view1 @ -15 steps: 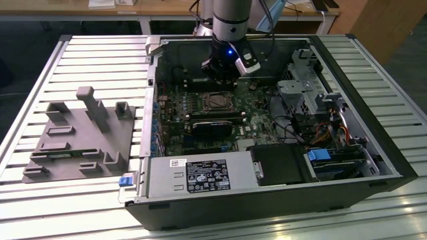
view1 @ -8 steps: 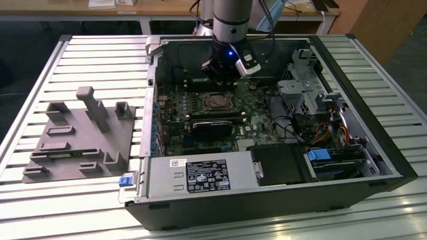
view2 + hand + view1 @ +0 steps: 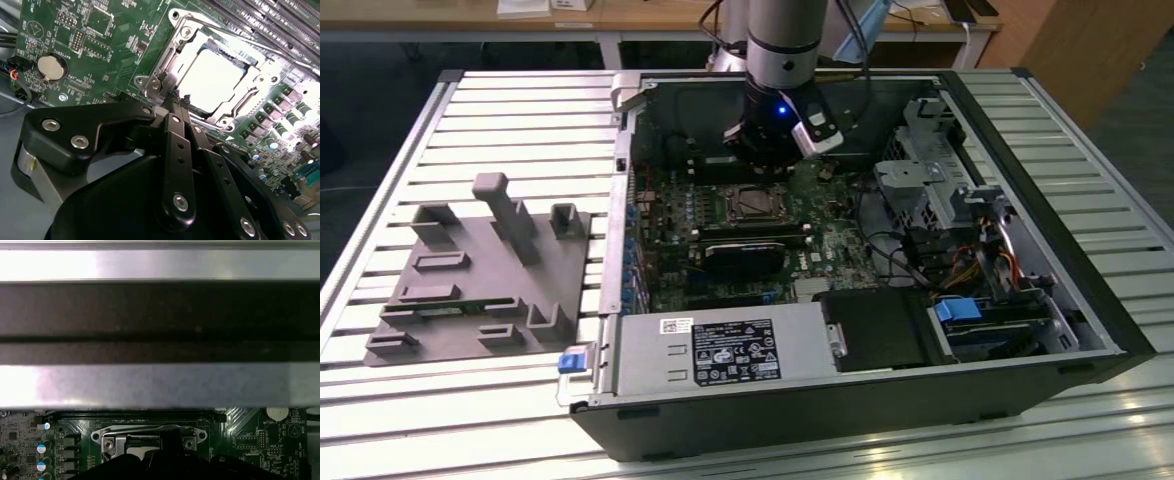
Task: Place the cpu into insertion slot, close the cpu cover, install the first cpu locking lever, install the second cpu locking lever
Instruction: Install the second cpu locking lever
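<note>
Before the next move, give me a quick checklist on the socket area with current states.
1. Chip seated in the socket: ok, its pale top lies flat inside the frame.
2. Cover down over the chip: ok, the metal frame lies around it.
3. Gripper at the socket: ok, tips at the cover's corner.
4. Fingers together: ok, shut.
5. Locking levers latched: cannot tell.
6. Arm inside the open computer case, above the board: ok.
</note>
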Robot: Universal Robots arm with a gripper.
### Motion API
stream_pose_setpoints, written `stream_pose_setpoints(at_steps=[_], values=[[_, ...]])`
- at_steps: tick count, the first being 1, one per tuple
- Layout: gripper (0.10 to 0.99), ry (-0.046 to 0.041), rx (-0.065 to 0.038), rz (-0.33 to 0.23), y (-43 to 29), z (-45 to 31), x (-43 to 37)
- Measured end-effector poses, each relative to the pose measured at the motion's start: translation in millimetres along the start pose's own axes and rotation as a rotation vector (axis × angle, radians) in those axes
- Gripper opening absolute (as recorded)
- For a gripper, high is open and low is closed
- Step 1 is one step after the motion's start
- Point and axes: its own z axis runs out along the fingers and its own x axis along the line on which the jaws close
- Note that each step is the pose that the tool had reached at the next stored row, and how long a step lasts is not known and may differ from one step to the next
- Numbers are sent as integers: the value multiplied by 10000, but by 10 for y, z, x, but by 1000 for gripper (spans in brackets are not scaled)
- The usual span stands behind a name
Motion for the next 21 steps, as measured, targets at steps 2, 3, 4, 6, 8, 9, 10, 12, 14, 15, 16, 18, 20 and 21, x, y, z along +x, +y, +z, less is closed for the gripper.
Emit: stream_pose_setpoints(at_steps=[2, 3, 4, 6, 8, 9, 10, 12, 14, 15, 16, 18, 20, 21], values=[[106, 0, -1, 0, -15, -1, 0], [106, 0, 0, 0, -20, -1, -1], [106, 0, 0, 0, -23, -1, -1], [106, 0, 1, 1, -30, -3, -1], [106, 0, 1, 1, -31, -18, -1], [106, 0, 1, 1, -30, -35, -1], [106, 0, 0, 1, -29, -59, -2], [106, -1, 0, 1, -26, -118, -2], [106, -1, -1, 0, -23, -179, -3], [106, 0, 1, 0, -22, -205, -3], [106, 1, 2, 0, -22, -224, -4], [106, -1, -2, -1, -27, -235, -4], [106, 0, -1, 0, -47, -237, -1], [106, 0, 1, 0, -66, -238, 2]])
